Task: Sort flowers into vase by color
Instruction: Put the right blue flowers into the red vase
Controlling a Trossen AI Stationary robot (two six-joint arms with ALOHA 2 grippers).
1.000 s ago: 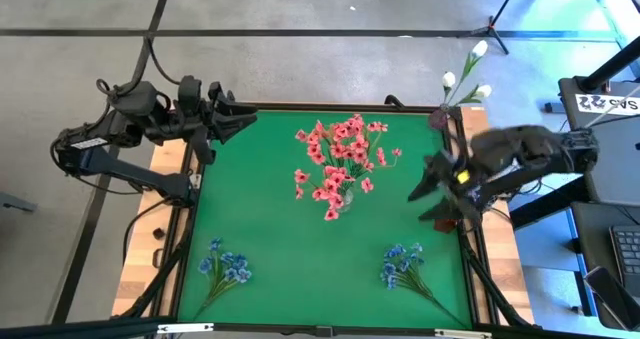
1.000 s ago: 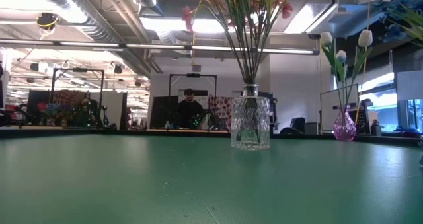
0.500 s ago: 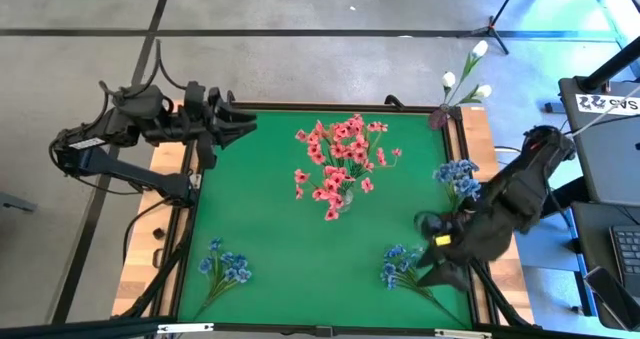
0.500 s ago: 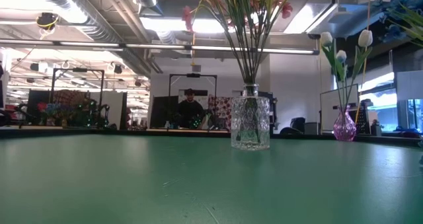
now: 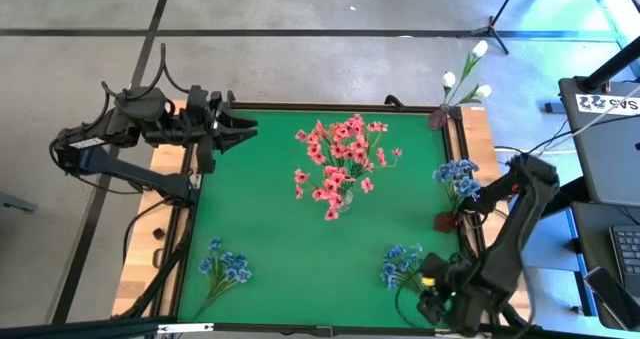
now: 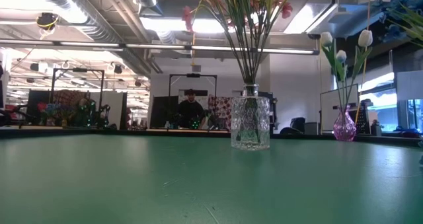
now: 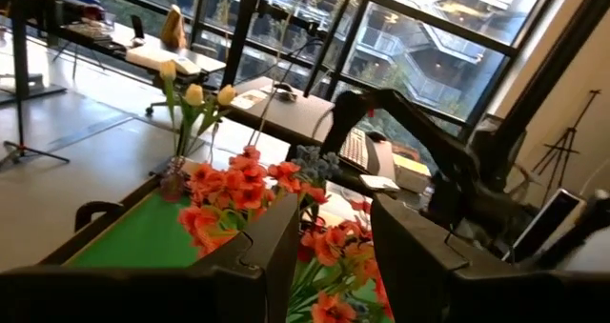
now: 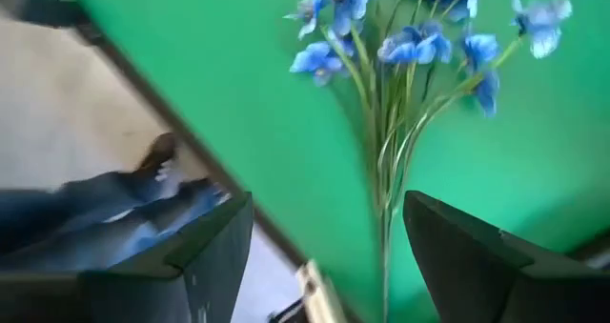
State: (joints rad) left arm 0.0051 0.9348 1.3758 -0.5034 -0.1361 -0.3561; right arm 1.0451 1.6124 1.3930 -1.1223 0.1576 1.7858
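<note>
A bunch of pink flowers [image 5: 338, 159] stands in a clear glass vase [image 6: 250, 123] at the table's middle. Blue flowers [image 5: 456, 174] stand in a small dark vase [image 5: 446, 220] at the right edge. White buds [image 5: 466, 77] rise from a pink vase [image 6: 344, 126] at the far right corner. One blue sprig [image 5: 222, 267] lies flat near the left edge, and another blue sprig [image 5: 403, 267] lies near the right. My right gripper [image 5: 428, 301] hangs open over that sprig's stem end [image 8: 386, 218]. My left gripper [image 5: 248, 129] waits open at the far left corner.
The green table top [image 5: 280, 239] has bare room between the two lying sprigs and around the clear vase. Wooden side strips [image 5: 500, 269] and cables run along the right edge. A person sits far behind the table [image 6: 190, 112]. A floor stand [image 5: 492, 24] is beyond the far edge.
My right arm has swung from the middle of the right edge toward the near right corner and now hangs over the near-right blue sprig. Its move has uncovered the blue flowers in the small vase at the right edge. The flowers have not moved.
</note>
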